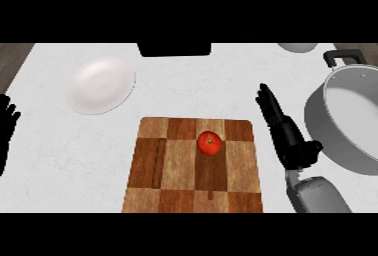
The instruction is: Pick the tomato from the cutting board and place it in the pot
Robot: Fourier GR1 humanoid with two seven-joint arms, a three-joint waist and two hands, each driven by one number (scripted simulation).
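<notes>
Fingers (270,106) of the right hand (289,137) are stretched out straight and close together, pointing away from the robot toward the far side of the surface (184,85); they hold nothing and curl round nothing. The hand sits between the cutting board (193,167) and the pot (351,117), just beside the board's right edge, with its thumb turned toward the pot's rim. Whether the hand rests on the white surface or hangs above it cannot be told from this steep view. Its grey forearm comes in from the lower right.

On the board lies the tomato (210,143), red, a little right of the board's middle and in its farther half, well inside the edges. It looks slightly taller than wide, its long axis running from near to far, with a small dark stem spot near its centre facing up. The right hand is near it but apart from it.

At the left edge the left hand (7,120) shows only in part, fingers straight and up, resting and holding nothing.

The grey pot stands at the right, its dark handle at the far end. A white plate (100,84) lies far left of the board, a dark object (175,49) sits at the far edge, and part of a pale round thing (297,47) shows at the far right.
</notes>
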